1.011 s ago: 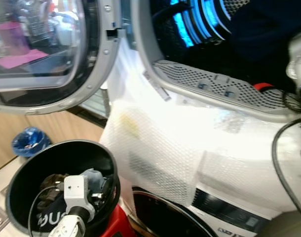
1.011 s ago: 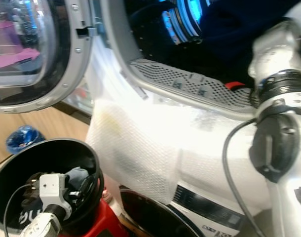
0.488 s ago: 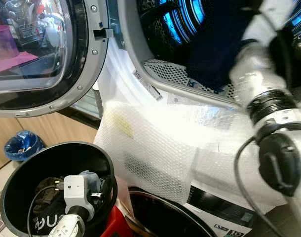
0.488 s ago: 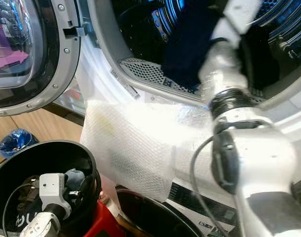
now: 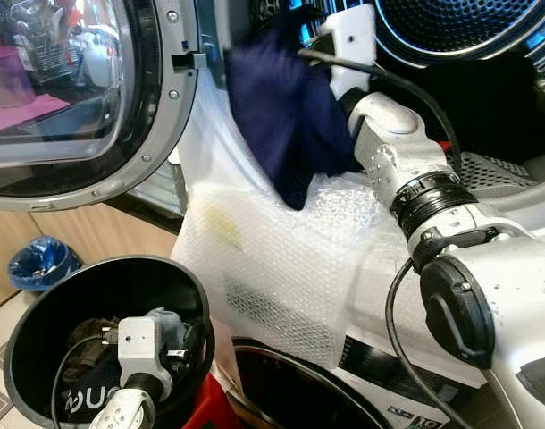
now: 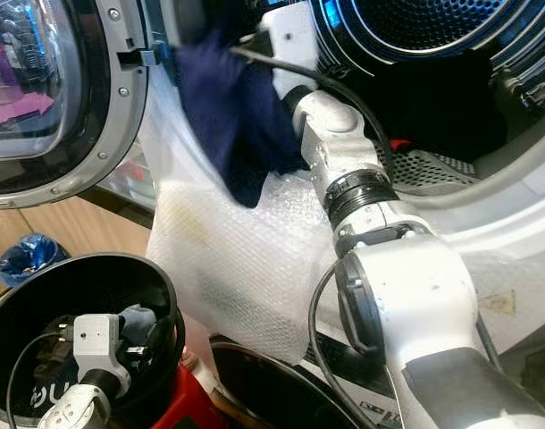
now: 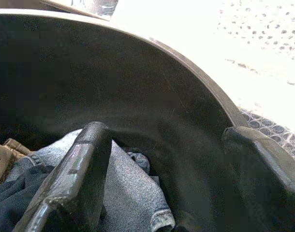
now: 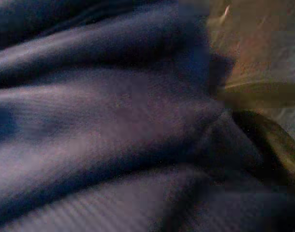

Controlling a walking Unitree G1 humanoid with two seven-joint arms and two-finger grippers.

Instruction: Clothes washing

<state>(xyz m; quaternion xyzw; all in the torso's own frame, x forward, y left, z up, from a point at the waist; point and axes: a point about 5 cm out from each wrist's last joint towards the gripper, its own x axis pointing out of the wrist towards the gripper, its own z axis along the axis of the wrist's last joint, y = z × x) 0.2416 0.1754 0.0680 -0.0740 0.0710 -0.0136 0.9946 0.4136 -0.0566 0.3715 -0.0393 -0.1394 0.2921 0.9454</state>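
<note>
Where the round machine door (image 5: 76,98) stands swung open to the robot's left, the washing machine (image 5: 487,80) presents its drum mouth, with a perforated blue-lit drum (image 6: 406,22) inside and dark laundry (image 6: 433,98) lying at the bottom of the opening. A sheet of bubble wrap (image 5: 281,259) covers the white front panel below the mouth.

Right arm (image 5: 451,259): silver, raised across the opening toward its left rim. Right hand (image 8: 220,104): covered by cloth, fingers closed on a dark navy garment (image 5: 286,134), which hangs from it over the rim and down onto the bubble wrap, between the door and the arm.

Black round bin (image 5: 40,313): stands on the floor below the door, holding grey and dark clothes (image 7: 133,188).

Left hand (image 7: 167,174): lowered inside the bin, fingers (image 7: 75,183) spread wide above a grey garment, gripping nothing.

Blue bag (image 5: 38,261): on the floor beside the bin.
</note>
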